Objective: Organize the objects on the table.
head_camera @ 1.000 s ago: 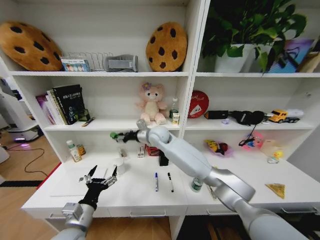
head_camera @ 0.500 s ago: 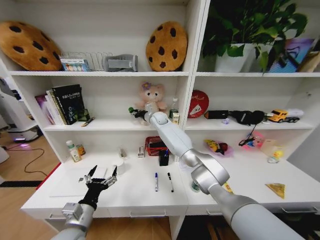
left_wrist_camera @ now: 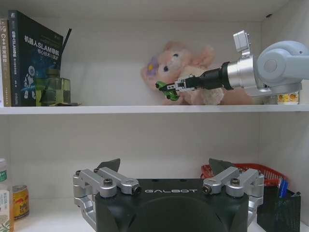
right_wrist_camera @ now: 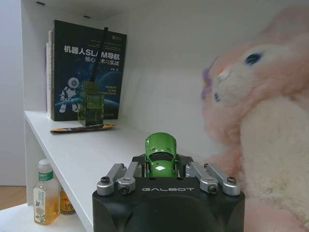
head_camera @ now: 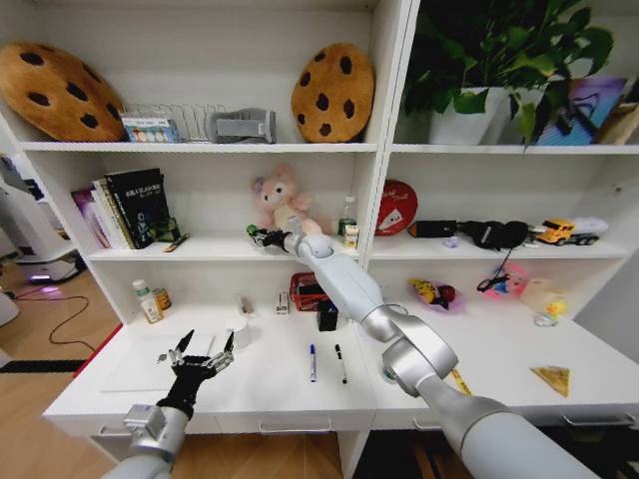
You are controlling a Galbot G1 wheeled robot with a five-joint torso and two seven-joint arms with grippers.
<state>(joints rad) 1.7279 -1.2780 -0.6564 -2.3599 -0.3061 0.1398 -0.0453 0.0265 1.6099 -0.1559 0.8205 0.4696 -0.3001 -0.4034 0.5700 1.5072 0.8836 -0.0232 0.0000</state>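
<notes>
Right hand [head_camera: 254, 236] at middle shelf [head_camera: 200, 250] beside pink bear [head_camera: 279, 205], left hand [head_camera: 203, 350] over table [head_camera: 270, 384]

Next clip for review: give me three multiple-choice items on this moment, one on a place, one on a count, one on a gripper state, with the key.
1. Where is the right gripper?
A. over the desk
B. at the shelf beside the pink plush bear
C. by the plant

2. How many marker pens lie on the table?
A. two
B. four
C. none

3. What does the right gripper hold?
A. nothing
B. a pen
C. the green toy car

Key: B, it reaches beside the bear; A, two lie side by side; C, the right wrist view shows the car between its fingers. The left gripper hovers open over the desk.
</notes>
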